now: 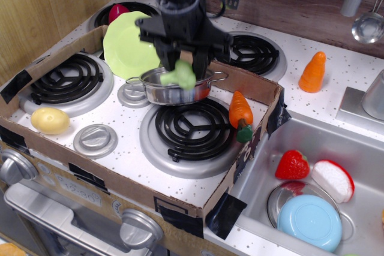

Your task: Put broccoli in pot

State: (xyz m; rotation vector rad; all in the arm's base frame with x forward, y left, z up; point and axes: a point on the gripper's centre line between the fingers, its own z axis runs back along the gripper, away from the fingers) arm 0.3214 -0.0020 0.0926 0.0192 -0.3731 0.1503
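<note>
My black gripper (182,67) hangs from above and is shut on the light-green lumpy broccoli (180,75). It holds the broccoli just over the front part of the shiny steel pot (162,92). The pot stands on the stove at the far edge of the front right burner (189,128), with a wire loop handle showing on each side. Whether the broccoli touches the pot's rim I cannot tell.
A pale-green plate (127,43) leans behind the pot. A carrot (240,111) lies right of the burner by the cardboard wall (259,91). A yellow potato (50,120) sits front left. The sink (360,166) holds a strawberry, a blue bowl and other toys.
</note>
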